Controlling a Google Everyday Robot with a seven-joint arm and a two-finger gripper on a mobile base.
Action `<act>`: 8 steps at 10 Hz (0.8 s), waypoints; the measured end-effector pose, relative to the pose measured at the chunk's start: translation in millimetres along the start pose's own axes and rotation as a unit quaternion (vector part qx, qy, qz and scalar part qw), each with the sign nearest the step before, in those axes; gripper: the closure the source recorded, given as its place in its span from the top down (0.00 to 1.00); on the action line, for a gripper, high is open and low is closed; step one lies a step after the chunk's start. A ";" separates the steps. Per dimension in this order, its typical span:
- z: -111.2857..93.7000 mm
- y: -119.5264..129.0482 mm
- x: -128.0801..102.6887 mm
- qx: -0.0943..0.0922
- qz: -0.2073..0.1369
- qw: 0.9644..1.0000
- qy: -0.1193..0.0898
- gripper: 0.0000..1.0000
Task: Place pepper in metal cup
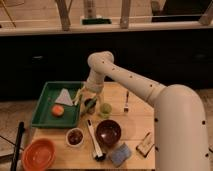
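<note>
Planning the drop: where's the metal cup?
Camera view, lower left: metal cup between orange bowl and maroon bowl; gripper farther back beside the green tray.

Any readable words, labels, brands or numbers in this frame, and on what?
None can be read.
The small box near the right edge of the table shows no legible print, nor do the green tray, the metal cup or the arm.
The gripper hangs by the tray's right edge.

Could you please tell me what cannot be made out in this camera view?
1. Camera view: the claw, at the tray's right edge, covers part of the pepper, but does not hold it.
2. Camera view: the metal cup's inside is too dark to read.
3. Camera view: the table's right edge is hidden behind the robot's arm.
</note>
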 end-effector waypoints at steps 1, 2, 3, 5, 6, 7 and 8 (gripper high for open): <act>-1.2 -0.2 0.4 0.001 0.000 1.000 0.001 0.80; -2.2 -0.5 0.9 0.002 -0.001 1.000 0.001 0.80; -3.0 -0.8 1.6 0.003 -0.002 1.000 0.002 0.80; -5.5 -2.4 3.5 0.007 -0.007 1.000 0.002 0.80; -6.5 -3.0 4.1 0.009 -0.009 1.000 0.001 0.80; -8.3 -3.9 5.0 0.012 -0.012 1.000 0.001 0.80; -9.6 -4.4 6.0 0.014 -0.014 1.000 0.001 0.80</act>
